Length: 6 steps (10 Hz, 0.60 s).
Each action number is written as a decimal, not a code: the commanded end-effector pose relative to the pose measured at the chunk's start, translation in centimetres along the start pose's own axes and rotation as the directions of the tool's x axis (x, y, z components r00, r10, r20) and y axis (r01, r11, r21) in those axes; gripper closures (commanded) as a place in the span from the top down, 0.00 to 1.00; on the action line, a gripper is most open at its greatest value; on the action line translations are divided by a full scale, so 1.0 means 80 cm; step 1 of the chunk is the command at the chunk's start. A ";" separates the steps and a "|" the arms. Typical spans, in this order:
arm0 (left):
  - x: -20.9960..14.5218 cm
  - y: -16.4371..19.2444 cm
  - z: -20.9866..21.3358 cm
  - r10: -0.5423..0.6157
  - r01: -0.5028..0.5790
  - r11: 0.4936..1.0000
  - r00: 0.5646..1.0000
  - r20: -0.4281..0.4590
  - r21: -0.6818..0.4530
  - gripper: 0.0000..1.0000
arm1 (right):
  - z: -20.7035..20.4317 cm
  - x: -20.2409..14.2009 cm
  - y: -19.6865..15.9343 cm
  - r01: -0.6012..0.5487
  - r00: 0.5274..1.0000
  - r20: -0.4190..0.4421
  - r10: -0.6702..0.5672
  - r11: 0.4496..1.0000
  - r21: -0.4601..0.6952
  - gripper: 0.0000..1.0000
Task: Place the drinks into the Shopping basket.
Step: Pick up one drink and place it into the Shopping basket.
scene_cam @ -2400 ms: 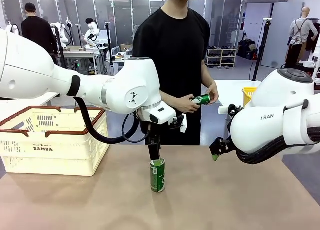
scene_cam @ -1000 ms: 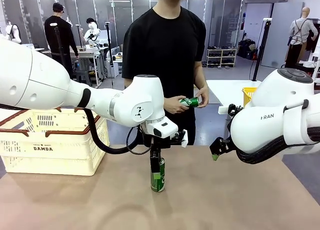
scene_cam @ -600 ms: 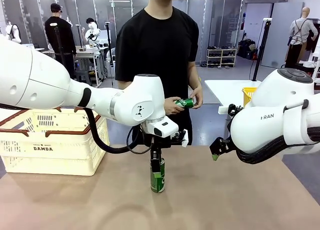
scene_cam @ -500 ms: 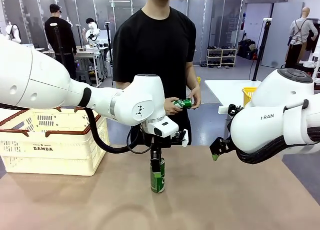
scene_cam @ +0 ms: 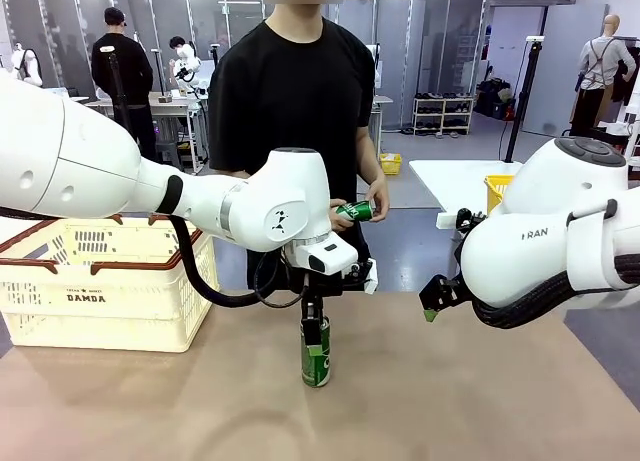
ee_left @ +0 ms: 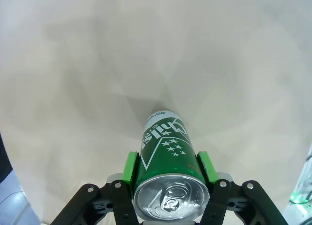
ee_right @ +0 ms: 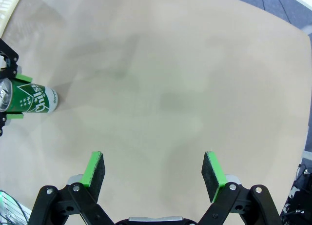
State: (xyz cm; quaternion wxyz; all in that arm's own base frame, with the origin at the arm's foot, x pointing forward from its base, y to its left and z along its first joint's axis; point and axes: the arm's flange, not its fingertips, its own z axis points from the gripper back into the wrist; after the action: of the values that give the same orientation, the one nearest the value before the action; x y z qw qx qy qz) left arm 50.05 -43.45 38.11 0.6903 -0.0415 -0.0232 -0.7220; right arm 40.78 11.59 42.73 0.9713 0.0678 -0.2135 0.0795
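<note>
A green drink can (scene_cam: 316, 353) with white marks stands upright on the table, near the middle. My left gripper (scene_cam: 315, 331) comes down on it from above, and in the left wrist view its green pads (ee_left: 129, 167) press both sides of the can (ee_left: 165, 149), so it is shut on it. Off to the right, above bare table, my right gripper (ee_right: 155, 173) hangs open with nothing in it, also seen in the front view (scene_cam: 432, 303). The person at the far side holds a second green can (scene_cam: 355, 211) in a hand. The cream Shopping basket (scene_cam: 110, 311) stands at the left.
A bright yellow basket (scene_cam: 495, 191) sits at the back right beyond the table. The brown tabletop (scene_cam: 450, 401) stretches bare between the can and the right arm. Other people and benches show far behind.
My left gripper came down around the standing can and its pads shut on it. The person shifted left with the other can. The right arm stayed still.
</note>
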 end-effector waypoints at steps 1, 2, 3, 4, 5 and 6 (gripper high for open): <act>-0.009 -0.006 0.041 0.041 -0.041 0.999 0.999 0.006 0.007 0.02 | 0.000 0.000 -0.001 0.003 1.000 0.000 -0.003 1.000 0.003 1.00; -0.022 -0.009 0.070 0.064 -0.064 0.998 0.998 -0.002 0.001 0.02 | 0.000 0.000 -0.001 0.003 1.000 0.000 -0.003 1.000 0.003 1.00; -0.035 -0.012 0.104 0.076 -0.075 0.997 0.997 -0.028 0.030 0.02 | 0.000 0.000 -0.001 0.003 1.000 0.000 -0.003 1.000 0.003 1.00; -0.046 -0.016 0.140 0.086 -0.086 0.995 0.996 -0.007 0.043 0.02 | 0.000 0.000 -0.001 0.003 1.000 0.000 -0.003 1.000 0.003 1.00; -0.055 -0.020 0.175 0.104 -0.103 0.991 0.994 -0.013 0.083 0.02 | 0.000 0.000 -0.001 0.003 1.000 0.000 -0.003 1.000 0.003 1.00; -0.059 -0.025 0.215 0.124 -0.121 0.984 0.992 -0.016 0.132 0.02 | 0.000 0.000 -0.001 0.003 1.000 0.000 -0.003 1.000 0.003 1.00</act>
State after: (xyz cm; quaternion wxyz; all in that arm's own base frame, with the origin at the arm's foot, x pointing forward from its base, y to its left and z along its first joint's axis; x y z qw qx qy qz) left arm 49.20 -37.46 52.75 0.7260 0.0028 -0.0544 -0.6855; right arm 40.78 11.59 42.73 0.9713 0.0676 -0.2135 0.0795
